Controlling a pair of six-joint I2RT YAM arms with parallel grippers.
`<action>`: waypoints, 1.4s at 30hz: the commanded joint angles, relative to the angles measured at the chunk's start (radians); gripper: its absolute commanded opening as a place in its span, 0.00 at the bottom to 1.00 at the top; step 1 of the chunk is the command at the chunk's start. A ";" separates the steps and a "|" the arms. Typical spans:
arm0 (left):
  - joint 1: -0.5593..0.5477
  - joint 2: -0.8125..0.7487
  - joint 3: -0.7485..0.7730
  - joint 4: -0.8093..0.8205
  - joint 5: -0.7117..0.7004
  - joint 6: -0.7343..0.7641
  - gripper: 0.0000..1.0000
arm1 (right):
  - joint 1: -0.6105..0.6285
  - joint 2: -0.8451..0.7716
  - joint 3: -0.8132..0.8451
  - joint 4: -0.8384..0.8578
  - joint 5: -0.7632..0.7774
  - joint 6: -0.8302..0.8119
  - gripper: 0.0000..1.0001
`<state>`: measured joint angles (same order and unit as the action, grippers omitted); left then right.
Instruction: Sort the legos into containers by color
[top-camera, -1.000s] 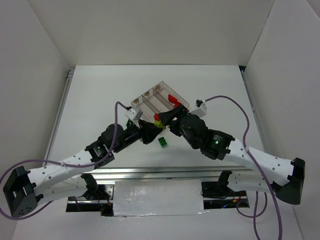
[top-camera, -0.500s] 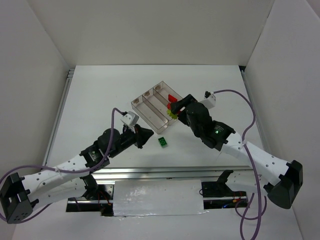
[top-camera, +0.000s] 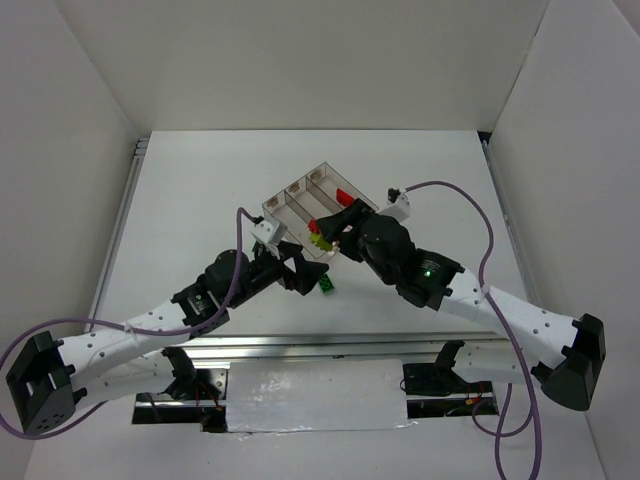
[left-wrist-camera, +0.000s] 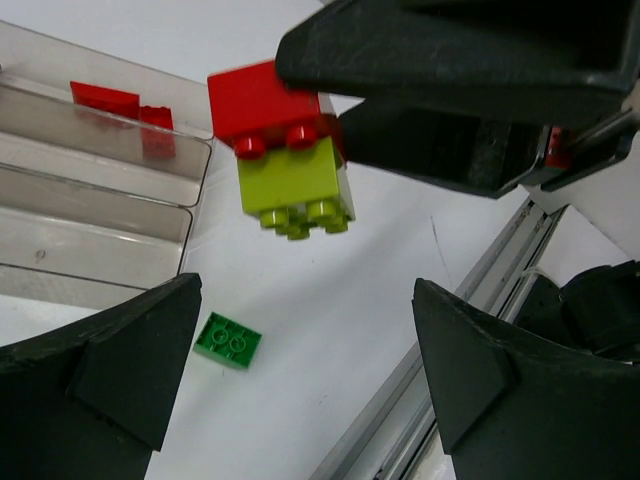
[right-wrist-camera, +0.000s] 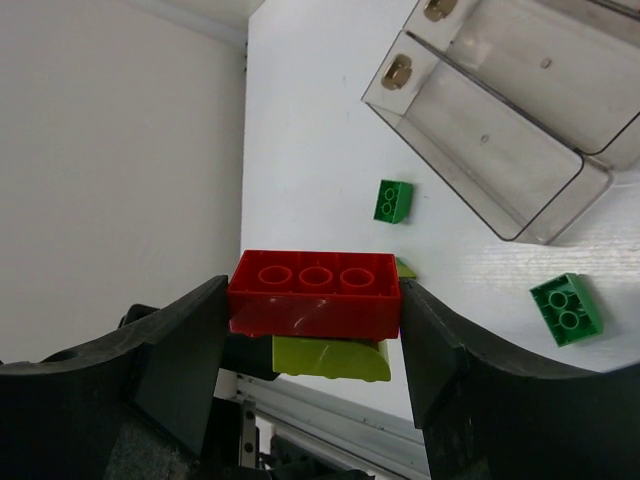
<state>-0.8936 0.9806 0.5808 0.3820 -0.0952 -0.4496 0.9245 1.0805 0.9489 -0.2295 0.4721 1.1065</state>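
The right pincer (right-wrist-camera: 315, 300) holds a red brick (left-wrist-camera: 262, 103) up in the air, squeezed between its two black fingers. A yellow-green brick (left-wrist-camera: 295, 182) is stuck onto the red one, so the two hang together as one little stack. The stack is over the white worktop (top-camera: 200, 200), close to the near end of the tray (top-camera: 293, 186). It is not inside the tray.

The left pincer (left-wrist-camera: 305, 330) is spread wide and grips nothing. The stack hangs right in front of it, and its two dark fingers stand far apart, one on each side of the left wrist view.

The tray is see-through and a bit brown. It has three long boxes side by side (thin walls split them). Some red bricks (top-camera: 345, 196) lie in the box on the right arm's side.

A dark green brick (right-wrist-camera: 393, 200) lies on the worktop, near the corner of the tray's end. Another dark green brick (right-wrist-camera: 567, 308) lies on the worktop too, knobs up, off the tray's long left side and apart from the first one. Both are outside the tray.
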 joint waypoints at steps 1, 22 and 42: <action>-0.004 0.006 0.044 0.126 0.006 0.014 0.99 | 0.020 -0.014 0.014 0.073 -0.012 0.006 0.00; -0.002 -0.062 0.013 0.130 -0.046 0.058 0.00 | 0.009 0.018 0.005 0.090 -0.067 -0.023 0.00; -0.002 -0.296 0.040 -0.458 -0.250 -0.092 0.00 | -0.447 0.786 0.629 -0.169 -0.167 -0.281 0.00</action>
<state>-0.8928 0.7124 0.5327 0.0669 -0.2596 -0.4984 0.5117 1.7832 1.4429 -0.3038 0.3206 0.8742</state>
